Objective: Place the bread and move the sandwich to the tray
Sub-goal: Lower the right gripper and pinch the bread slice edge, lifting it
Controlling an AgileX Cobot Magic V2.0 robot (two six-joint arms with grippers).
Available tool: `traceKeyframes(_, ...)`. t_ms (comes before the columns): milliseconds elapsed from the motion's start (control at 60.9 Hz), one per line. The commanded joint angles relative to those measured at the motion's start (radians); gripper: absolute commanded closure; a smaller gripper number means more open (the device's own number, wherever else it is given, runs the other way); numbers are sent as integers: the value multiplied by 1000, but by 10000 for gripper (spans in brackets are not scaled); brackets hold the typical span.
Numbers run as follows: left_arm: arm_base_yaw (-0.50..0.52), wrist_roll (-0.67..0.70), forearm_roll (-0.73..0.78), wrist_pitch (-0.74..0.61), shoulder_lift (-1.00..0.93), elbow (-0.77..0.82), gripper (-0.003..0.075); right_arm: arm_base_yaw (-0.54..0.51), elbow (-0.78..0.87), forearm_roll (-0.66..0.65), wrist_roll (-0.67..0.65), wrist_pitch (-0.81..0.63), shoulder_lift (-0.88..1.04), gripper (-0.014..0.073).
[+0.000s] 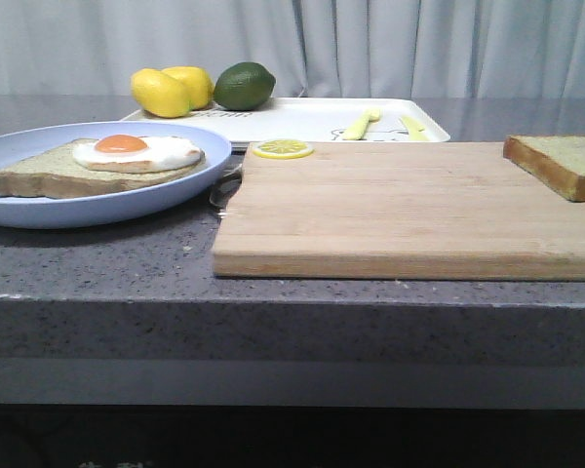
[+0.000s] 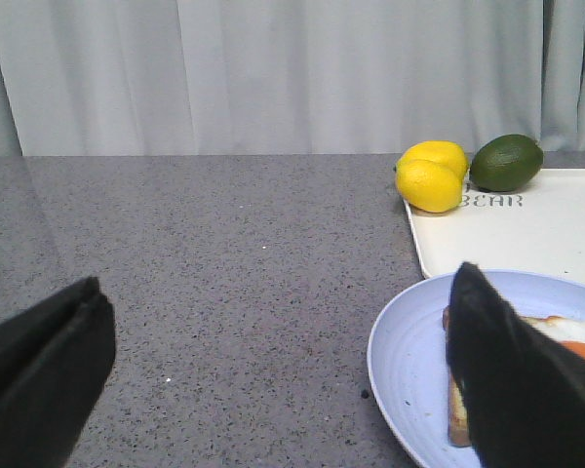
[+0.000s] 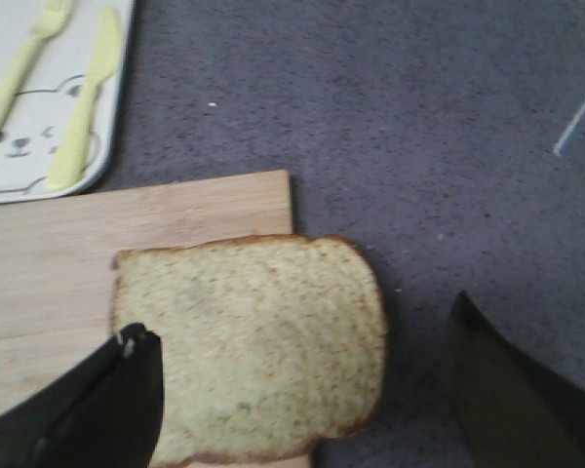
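The bread lies on the far right corner of the wooden board, overhanging its edge in the right wrist view. My right gripper is open above it, one finger over the slice, the other beyond its edge. The sandwich, a bread slice with a fried egg, sits on the pale-blue plate at left. My left gripper is open and empty, beside the plate; one finger hides part of the sandwich. The white tray stands behind. Neither gripper shows in the front view.
Two lemons and a green avocado rest on the tray's left end; a yellow fork and knife lie on its right. A lemon slice sits at the board's back left corner. The counter's front edge is near.
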State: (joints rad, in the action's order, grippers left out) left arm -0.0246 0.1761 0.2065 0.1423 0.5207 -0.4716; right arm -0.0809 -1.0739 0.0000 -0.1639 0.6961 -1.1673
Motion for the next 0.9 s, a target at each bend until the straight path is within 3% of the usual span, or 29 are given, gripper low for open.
traceKeyframes(0,1,1,0,-81,7,-38,49,-68,-59,0,-7,-43,-46,8)
traceKeyframes(164,1,1,0,-81,7,-38,49,-187,-75,86,41,-42,-132,57)
traceKeyframes(296,1,1,0,-81,7,-38,49,-254,-75,314,252,-11,-182,120)
traceKeyframes(460,1,1,0,-81,7,-38,49,-275,-75,553,493,90,-271,109)
traceKeyframes(657,1,1,0,-79,7,-38,49,-275,-75,599,535,106,-349,-21)
traceKeyframes(887,1,1,0,-79,7,-38,49,-272,-75,636,545,115,-397,-22)
